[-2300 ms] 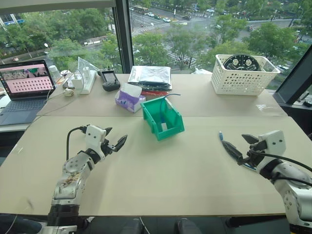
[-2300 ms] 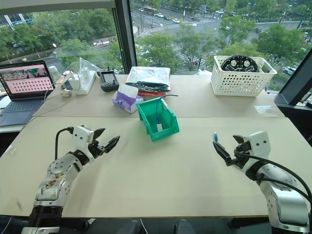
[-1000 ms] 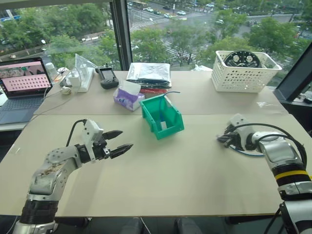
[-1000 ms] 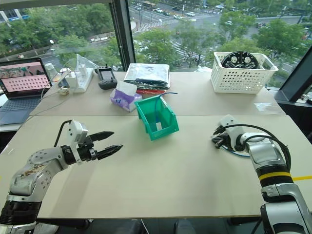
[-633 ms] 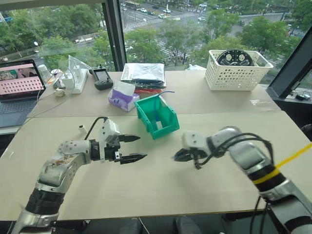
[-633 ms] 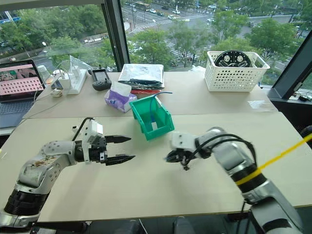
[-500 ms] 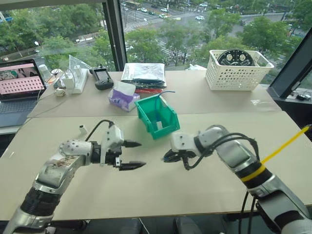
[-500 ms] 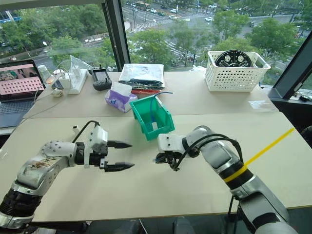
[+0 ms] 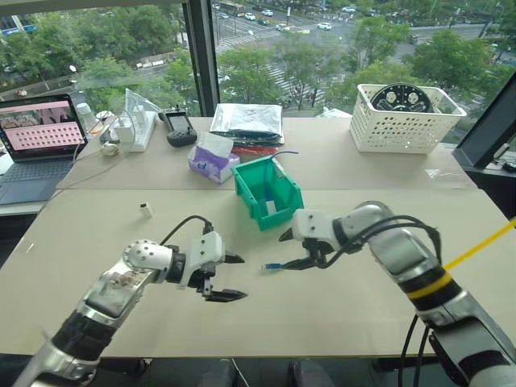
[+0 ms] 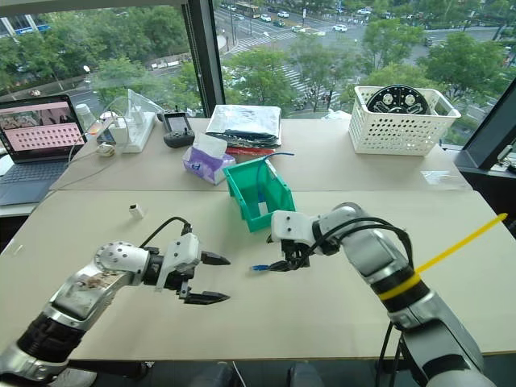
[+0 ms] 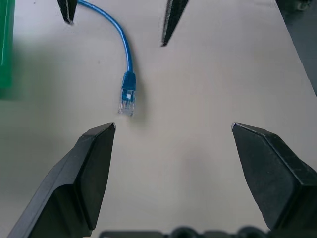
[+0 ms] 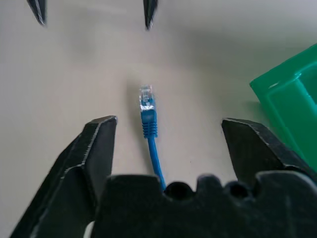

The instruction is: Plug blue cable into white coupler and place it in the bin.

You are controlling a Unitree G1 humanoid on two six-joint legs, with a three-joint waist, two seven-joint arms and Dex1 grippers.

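From the head views, the right gripper [image 9: 294, 248] is hanging with jaws wide apart over the blue cable [image 9: 272, 265], which is lying loose on the table beside the bin [image 9: 269, 193] — apparently set down for a handover. In the left wrist view, the left gripper [image 11: 173, 130] is facing the plug, fingers spread, empty. The white coupler [image 9: 146, 210] is sitting well apart.

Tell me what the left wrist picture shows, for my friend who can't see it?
A thin light-blue cable with a small clear plug tip lies on the pale beige table, between two open robot tools that face each other. The left tool spreads its two black fingers wide just short of the plug; the right tool points in from the far side, beside a green plastic bin.
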